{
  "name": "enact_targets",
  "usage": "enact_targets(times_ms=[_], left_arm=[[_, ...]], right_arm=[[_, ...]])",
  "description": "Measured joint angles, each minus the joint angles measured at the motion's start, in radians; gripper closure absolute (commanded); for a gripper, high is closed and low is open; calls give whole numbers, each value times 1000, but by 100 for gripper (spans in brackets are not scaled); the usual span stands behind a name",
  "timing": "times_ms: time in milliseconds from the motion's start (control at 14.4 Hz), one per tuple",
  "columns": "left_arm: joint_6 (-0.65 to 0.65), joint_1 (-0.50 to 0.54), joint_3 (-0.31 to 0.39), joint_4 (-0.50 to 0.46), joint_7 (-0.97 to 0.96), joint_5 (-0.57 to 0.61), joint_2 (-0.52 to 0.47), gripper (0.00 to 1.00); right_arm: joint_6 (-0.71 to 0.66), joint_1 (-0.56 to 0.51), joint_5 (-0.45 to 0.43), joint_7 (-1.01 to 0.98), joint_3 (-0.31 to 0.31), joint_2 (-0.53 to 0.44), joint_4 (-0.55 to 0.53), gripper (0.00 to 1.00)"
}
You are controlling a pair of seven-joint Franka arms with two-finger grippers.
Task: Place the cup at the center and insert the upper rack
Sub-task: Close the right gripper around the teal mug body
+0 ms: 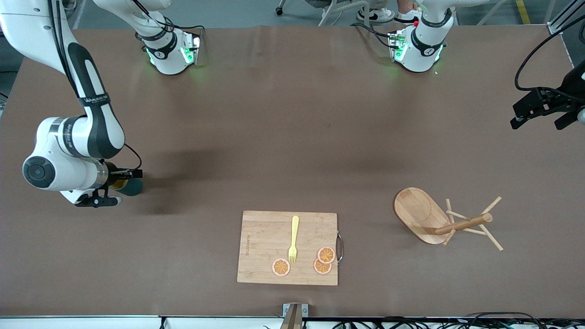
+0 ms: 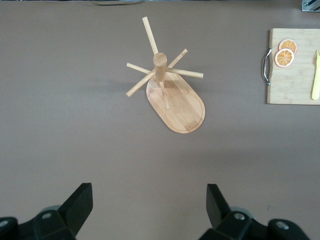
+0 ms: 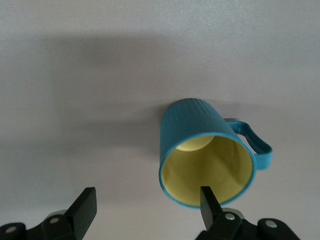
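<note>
The cup (image 3: 200,150) is teal with a yellow inside and a side handle, and stands upright on the table. My right gripper (image 3: 147,210) is open above it. One of its fingers (image 3: 210,200) shows over the cup's rim, and the gap between the fingers lies beside the cup. In the front view the cup (image 1: 133,187) is at the right arm's end, partly hidden under the right gripper (image 1: 114,188). The upper rack (image 1: 429,219), a wooden mug tree, stands upright toward the left arm's end and shows in the left wrist view (image 2: 177,102). My left gripper (image 1: 541,119) is open and empty, high above the table (image 2: 149,200).
A wooden cutting board (image 1: 260,246) lies near the front edge between cup and rack. It carries a yellow fork (image 1: 294,237) and three orange slices (image 1: 325,256). The board also shows in the left wrist view (image 2: 295,75).
</note>
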Motion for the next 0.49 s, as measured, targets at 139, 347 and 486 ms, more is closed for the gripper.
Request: enact_targets(times_ms=[139, 347, 486], left_arm=[[0, -1, -1, 6, 0, 0, 0, 0], [0, -1, -2, 10, 0, 0, 0, 0], [0, -1, -2, 11, 0, 0, 0, 0]], right_arm=[[26, -1, 0, 0, 0, 21, 0, 13], [44, -3, 0, 0, -2, 40, 0, 33], [46, -5, 0, 0, -3, 41, 1, 46]])
